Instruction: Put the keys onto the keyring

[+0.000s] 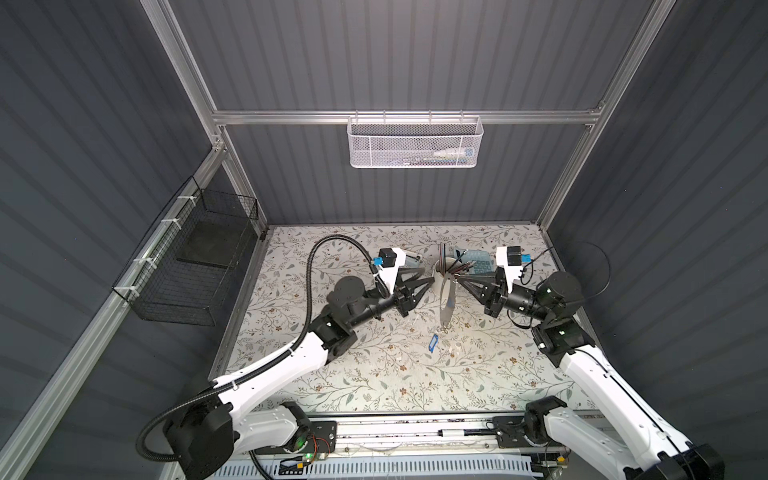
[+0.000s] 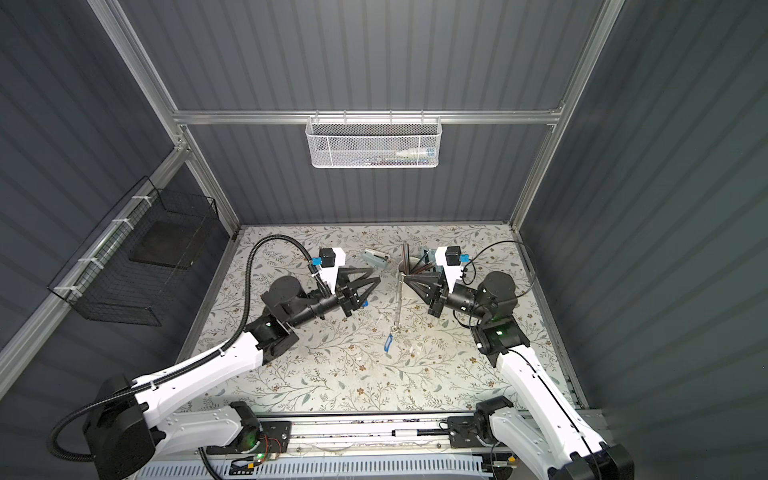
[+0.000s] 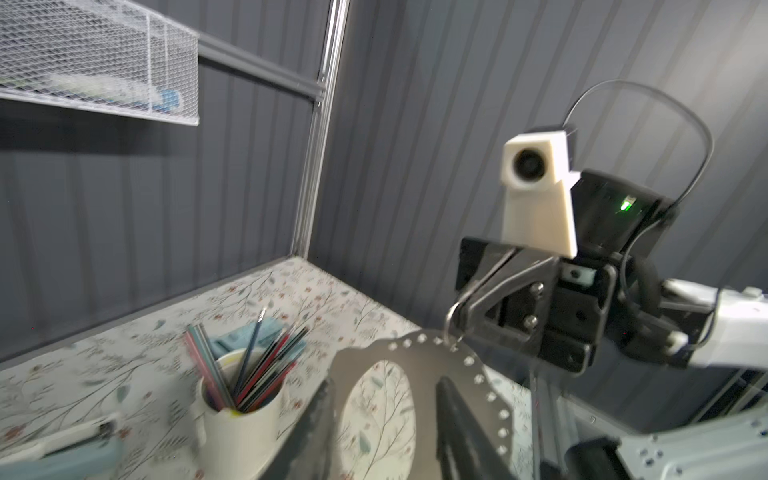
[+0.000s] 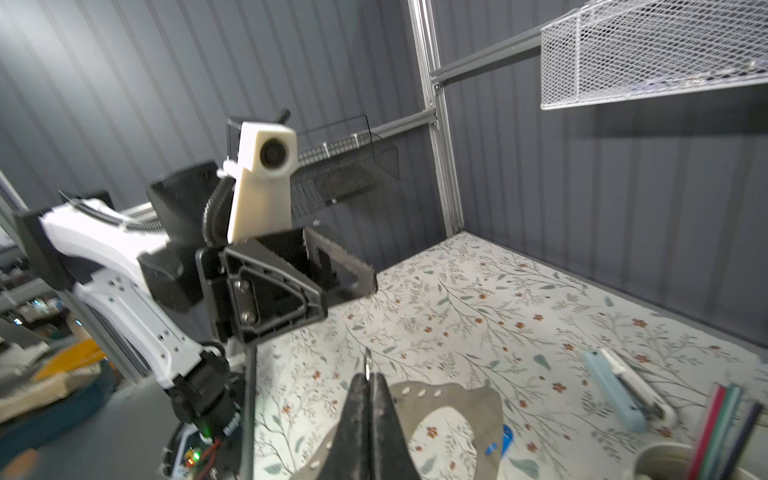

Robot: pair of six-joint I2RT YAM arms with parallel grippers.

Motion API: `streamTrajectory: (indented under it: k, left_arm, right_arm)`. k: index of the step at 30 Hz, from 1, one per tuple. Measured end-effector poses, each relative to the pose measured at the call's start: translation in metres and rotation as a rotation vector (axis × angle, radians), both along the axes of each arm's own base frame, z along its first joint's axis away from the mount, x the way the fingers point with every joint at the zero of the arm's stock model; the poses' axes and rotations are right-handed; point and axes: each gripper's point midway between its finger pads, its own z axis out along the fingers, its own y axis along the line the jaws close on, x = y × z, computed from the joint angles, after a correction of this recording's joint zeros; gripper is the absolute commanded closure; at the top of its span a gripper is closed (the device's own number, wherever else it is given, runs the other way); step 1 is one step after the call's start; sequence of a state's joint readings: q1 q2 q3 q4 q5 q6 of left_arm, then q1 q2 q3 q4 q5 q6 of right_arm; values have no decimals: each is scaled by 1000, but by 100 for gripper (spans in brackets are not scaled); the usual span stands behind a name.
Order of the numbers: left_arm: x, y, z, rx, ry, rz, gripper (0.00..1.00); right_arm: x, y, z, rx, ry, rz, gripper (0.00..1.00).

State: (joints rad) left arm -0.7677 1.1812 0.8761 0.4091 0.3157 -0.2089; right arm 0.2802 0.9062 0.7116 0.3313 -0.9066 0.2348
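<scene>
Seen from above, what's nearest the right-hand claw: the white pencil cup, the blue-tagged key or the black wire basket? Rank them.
From the right gripper, in a top view:
1. white cup, just beside its tips.
2. blue-tagged key, hanging in the air below the grey piece it holds.
3. black wire basket, on the left wall.

The left arm (image 1: 270, 365) and right arm (image 1: 590, 374) face each other, left fingers (image 4: 340, 262) parted, right fingers (image 4: 356, 424) pinched together.
</scene>
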Motion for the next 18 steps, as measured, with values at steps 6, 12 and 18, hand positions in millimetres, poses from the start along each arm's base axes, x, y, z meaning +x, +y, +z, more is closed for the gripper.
streamTrajectory:
  k: [6,12,18]
  left_arm:
    - [-13,-2,7,276,-107,-118,49]
    - [-28,-10,2,436,-191,-280,50]
    - [-24,-21,-14,546,-177,-384,55]
  right_arm:
    - [-8,14,-17,-172,-79,25,100]
    - [-11,23,-36,-320,-113,61,100]
    - [-16,24,-52,-393,-118,91,100]
